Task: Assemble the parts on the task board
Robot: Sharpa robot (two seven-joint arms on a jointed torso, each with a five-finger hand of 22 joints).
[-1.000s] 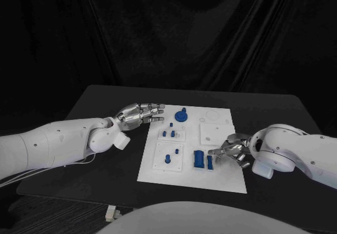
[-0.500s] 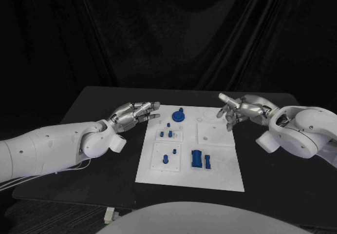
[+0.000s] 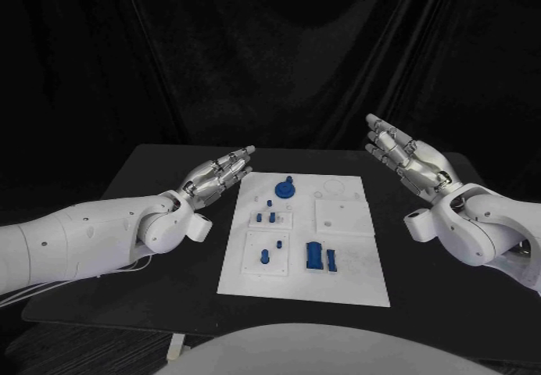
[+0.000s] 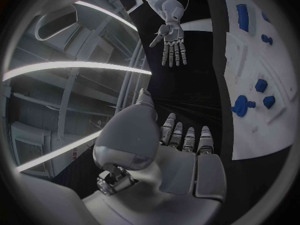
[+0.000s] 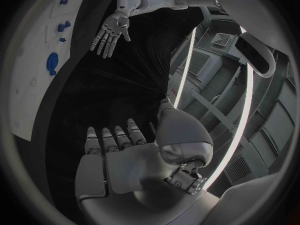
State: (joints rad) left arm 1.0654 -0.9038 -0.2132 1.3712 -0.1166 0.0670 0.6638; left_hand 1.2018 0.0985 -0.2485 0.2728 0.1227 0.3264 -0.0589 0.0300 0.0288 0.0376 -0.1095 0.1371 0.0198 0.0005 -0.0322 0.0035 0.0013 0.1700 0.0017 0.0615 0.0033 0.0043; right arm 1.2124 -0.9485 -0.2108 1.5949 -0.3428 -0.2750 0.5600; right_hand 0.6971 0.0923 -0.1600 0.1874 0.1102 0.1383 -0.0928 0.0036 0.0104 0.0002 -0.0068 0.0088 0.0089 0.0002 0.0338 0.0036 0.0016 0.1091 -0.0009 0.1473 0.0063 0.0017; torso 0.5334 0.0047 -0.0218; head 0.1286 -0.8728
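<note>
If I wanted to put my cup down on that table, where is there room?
Bare black table lies right of the task board, and along its near edge. The left hand hovers left of it. Blue parts crowd the board's left half.

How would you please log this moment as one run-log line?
left hand: open, raised beside task board | right hand: open, raised | blue parts: on board, untouched

black table [image 3: 147, 258] carries the white task board [image 3: 349, 285], lying flat at its middle.
</note>
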